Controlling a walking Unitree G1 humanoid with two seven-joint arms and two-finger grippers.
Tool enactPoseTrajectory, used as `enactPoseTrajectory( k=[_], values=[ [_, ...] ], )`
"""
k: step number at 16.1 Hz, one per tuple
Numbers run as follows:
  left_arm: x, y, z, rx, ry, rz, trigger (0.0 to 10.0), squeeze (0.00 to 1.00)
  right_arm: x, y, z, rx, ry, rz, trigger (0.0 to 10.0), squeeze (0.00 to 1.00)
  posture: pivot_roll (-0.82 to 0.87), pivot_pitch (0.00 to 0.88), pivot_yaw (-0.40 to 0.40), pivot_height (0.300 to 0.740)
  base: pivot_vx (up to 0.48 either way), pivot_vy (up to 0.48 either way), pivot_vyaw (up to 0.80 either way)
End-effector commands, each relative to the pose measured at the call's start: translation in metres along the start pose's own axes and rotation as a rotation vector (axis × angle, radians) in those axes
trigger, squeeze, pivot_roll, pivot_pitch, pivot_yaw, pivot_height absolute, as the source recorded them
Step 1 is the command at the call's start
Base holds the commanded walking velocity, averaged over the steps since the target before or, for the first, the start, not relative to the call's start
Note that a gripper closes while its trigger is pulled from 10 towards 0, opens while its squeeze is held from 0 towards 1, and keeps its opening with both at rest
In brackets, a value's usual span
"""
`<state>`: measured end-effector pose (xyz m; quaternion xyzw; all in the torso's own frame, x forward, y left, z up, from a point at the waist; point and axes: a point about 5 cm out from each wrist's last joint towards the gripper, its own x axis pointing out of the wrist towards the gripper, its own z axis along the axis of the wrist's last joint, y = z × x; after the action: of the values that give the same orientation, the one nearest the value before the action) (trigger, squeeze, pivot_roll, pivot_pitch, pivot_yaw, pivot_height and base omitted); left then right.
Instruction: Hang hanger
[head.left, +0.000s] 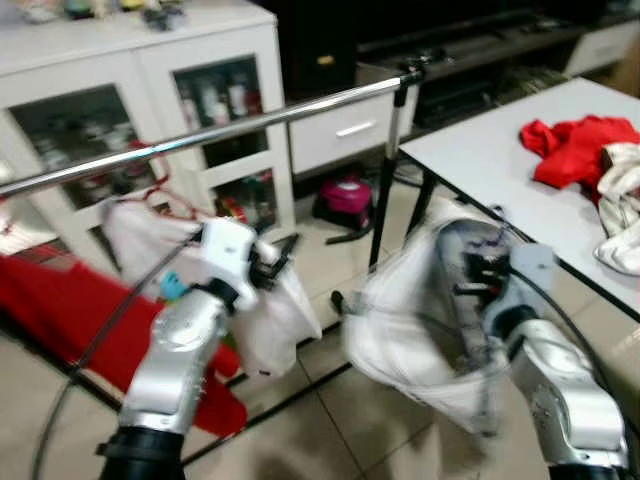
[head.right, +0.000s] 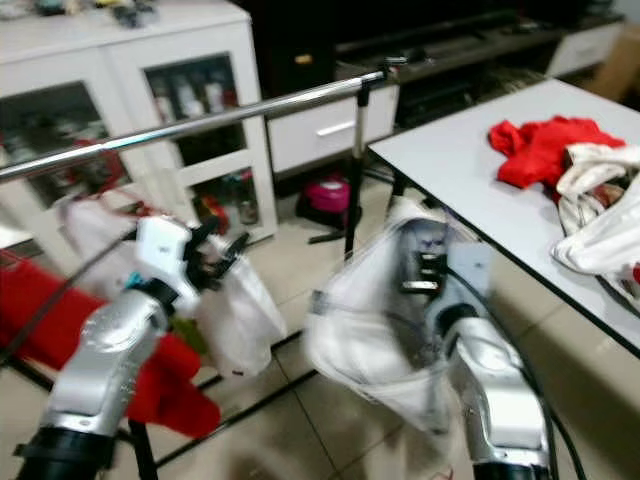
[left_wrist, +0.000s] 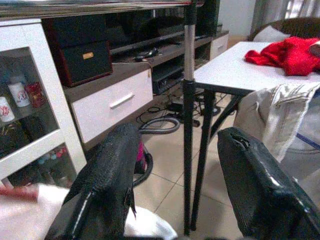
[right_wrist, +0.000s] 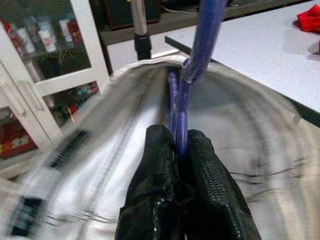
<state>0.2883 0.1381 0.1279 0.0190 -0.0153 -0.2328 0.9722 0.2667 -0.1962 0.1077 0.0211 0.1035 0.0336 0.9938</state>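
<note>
Cabinet (head.left: 120, 90): white, glass doors, bottles and jars on its shelves; stands at the far left behind the rail.

Red cloth (head.left: 70, 320): hangs low at the left, beneath the rail.

Rail (head.left: 220, 130): silver bar running from the left edge up to a black upright post (head.left: 385, 190) near the middle.

White garment (head.left: 150, 235): already hanging from the rail on a red hanger (head.left: 165, 205), just behind the left arm.

Left gripper (left_wrist: 175, 185): raised below the rail, near the hung white garment; its two black fingers (left_wrist: 107, 185) stand spread apart with nothing between them.

Pink object (head.left: 347, 197): on the tiled floor beyond the post; too blurred to identify.

Drawer unit (head.left: 340, 130): white, with a silver handle, behind the post.

Right gripper (right_wrist: 181, 150): held up at mid-height between the post and the table; fingers pressed together, pinching the blue hanger (right_wrist: 200, 45) at its neck.

Pale shirt (head.right: 370, 320): draped on the blue hanger, blurred, hanging around the right gripper, below the rail and not on it.

Table (head.left: 480, 160): white top, dark legs, at the right.

Red garment (head.left: 575, 145): crumpled on the table top.

White clothes (head.right: 600, 215): heaped beside the red garment at the table's right edge.
</note>
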Motion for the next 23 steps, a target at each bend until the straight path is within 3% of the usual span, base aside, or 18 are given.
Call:
enactPoseTrajectory(
  k=[1, 5, 14, 19, 23],
  values=[
    [0.004, -0.008, 0.004, 0.004, -0.014, -0.031, 10.0, 0.00, -0.001, -0.009, 0.015, -0.020, -0.073, -0.026, 10.0, 0.00, -0.17, 0.000, 0.039, 0.740, 0.371, 0.000, 0.00],
    [0.005, -0.009, 0.006, 0.005, -0.016, -0.042, 10.0, 0.00, 0.001, -0.014, 0.021, -0.078, -0.082, -0.009, 10.0, 0.00, -0.17, 0.000, 0.041, 0.740, 0.370, 0.000, 0.00],
    [-0.005, -0.010, 0.012, 0.035, -0.016, -0.084, 10.0, 0.00, 0.001, -0.015, 0.035, -0.185, -0.062, 0.285, 10.0, 0.00, -0.14, 0.000, 0.031, 0.740, 0.327, 0.000, 0.44],
    [-0.016, -0.024, 0.011, 0.063, 0.030, -0.272, 10.0, 0.00, 0.002, -0.029, 0.050, -0.219, -0.100, 0.330, 10.0, 0.00, -0.13, 0.000, 0.028, 0.740, 0.000, 0.000, 0.00],
    [-0.018, -0.025, 0.012, 0.067, 0.040, -0.295, 10.0, 0.00, 0.004, -0.030, 0.061, -0.252, -0.163, 0.355, 10.0, 0.00, -0.13, 0.000, 0.028, 0.740, 0.000, 0.000, 0.00]
  ],
)
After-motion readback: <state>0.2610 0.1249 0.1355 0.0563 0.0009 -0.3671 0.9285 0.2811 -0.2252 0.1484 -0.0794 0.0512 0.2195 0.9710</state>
